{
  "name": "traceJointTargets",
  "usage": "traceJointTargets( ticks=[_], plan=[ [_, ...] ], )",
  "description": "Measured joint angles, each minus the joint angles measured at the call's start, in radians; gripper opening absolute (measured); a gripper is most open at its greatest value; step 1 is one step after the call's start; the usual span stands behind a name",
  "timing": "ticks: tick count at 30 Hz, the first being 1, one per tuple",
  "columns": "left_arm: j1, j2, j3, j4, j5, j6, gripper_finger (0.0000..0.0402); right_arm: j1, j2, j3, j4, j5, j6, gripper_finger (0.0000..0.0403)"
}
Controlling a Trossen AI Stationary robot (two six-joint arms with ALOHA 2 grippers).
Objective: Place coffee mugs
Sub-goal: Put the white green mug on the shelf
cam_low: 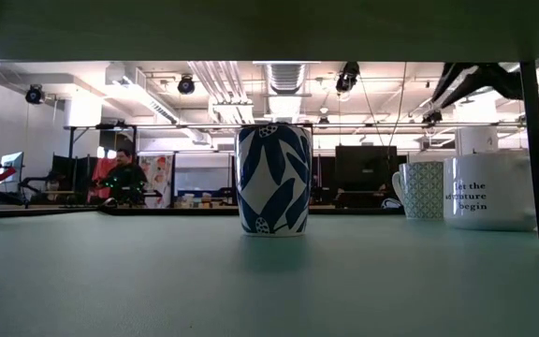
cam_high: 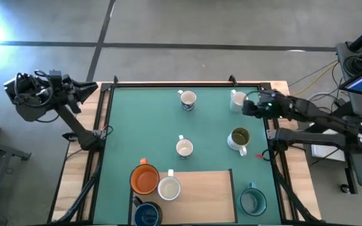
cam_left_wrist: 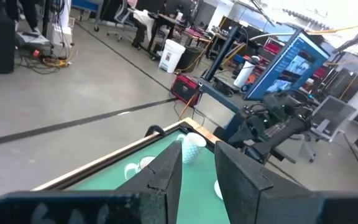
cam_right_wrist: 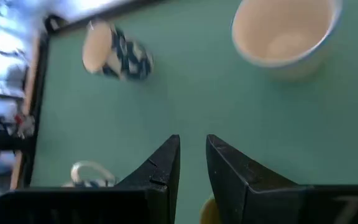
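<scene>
Eight mugs stand upright on their bases on the green mat and a wooden shelf. In the high view these are a blue-patterned mug (cam_high: 187,99), a white mug (cam_high: 237,98) at the far right, a white mug (cam_high: 184,147), an olive-inside mug (cam_high: 239,138), an orange mug (cam_high: 145,178), a white mug (cam_high: 169,188), a dark blue mug (cam_high: 146,215) and a teal mug (cam_high: 252,200). My right gripper (cam_high: 247,107) (cam_right_wrist: 192,142) hovers just beside the far-right white mug (cam_right_wrist: 284,31), fingers a narrow gap apart and holding nothing. My left gripper (cam_high: 93,90) (cam_left_wrist: 197,152) waits off the table's far left corner, also slightly open.
A wooden shelf stands at the near edge of the mat, left of the teal mug, with the orange mug, a white mug and the dark blue mug on it. The table has a raised dark frame (cam_high: 168,84) around the mat. The low view shows the blue-patterned mug (cam_low: 272,180) and two white mugs (cam_low: 494,192).
</scene>
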Motion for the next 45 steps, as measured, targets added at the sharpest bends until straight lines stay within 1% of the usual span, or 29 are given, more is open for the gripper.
traceJointTargets(
  ticks=[3, 5, 12, 15, 19, 23, 26, 29, 33, 36, 42, 45],
  plan=[
    [0.0, 0.001, -0.011, 0.0, 0.007, -0.016, 0.0079, 0.004, 0.084, 0.044, -0.005, -0.093, 0.004, 0.0068],
    [0.0, 0.001, -0.013, 0.0, 0.019, -0.016, 0.0079, 0.012, 0.137, 0.078, -0.046, -0.12, 0.015, 0.0068],
    [0.0, 0.001, -0.013, 0.0, 0.069, -0.013, 0.0079, 0.083, 0.285, 0.227, -0.339, -0.119, -0.013, 0.0068],
    [0.0, 0.0, -0.013, -0.001, 0.095, -0.005, 0.0079, 0.131, 0.32, 0.287, -0.361, -0.124, -0.002, 0.0068],
    [0.0, 0.0, -0.013, -0.001, 0.105, -0.003, 0.0079, 0.209, 0.356, 0.332, -0.37, -0.163, 0.042, 0.0068],
    [0.0, 0.0, -0.013, -0.001, 0.114, 0.007, 0.0079, 0.287, 0.404, 0.331, -0.397, -0.163, 0.078, 0.0068],
    [0.0, 0.0, -0.013, -0.001, 0.136, 0.022, 0.0079, 0.331, 0.43, 0.304, -0.395, -0.165, 0.098, 0.0068],
    [0.0, 0.0, -0.013, -0.001, 0.148, 0.025, 0.0079, 0.368, 0.457, 0.284, -0.373, -0.171, 0.13, 0.0068],
    [0.0, 0.0, -0.013, -0.001, 0.158, 0.026, 0.0079, 0.412, 0.476, 0.279, -0.307, -0.18, 0.133, 0.0069],
    [0.0, 0.0, -0.012, -0.001, 0.158, 0.026, 0.0079, 0.425, 0.5, 0.278, -0.303, -0.177, 0.117, 0.0077],
    [0.0, 0.0, -0.012, -0.001, 0.158, 0.029, 0.0079, 0.424, 0.564, 0.277, -0.307, -0.136, 0.069, 0.011],
    [0.0, 0.0, -0.012, 0.0, 0.164, 0.029, 0.0079, 0.424, 0.608, 0.276, -0.307, -0.131, 0.041, 0.0124]
  ],
)
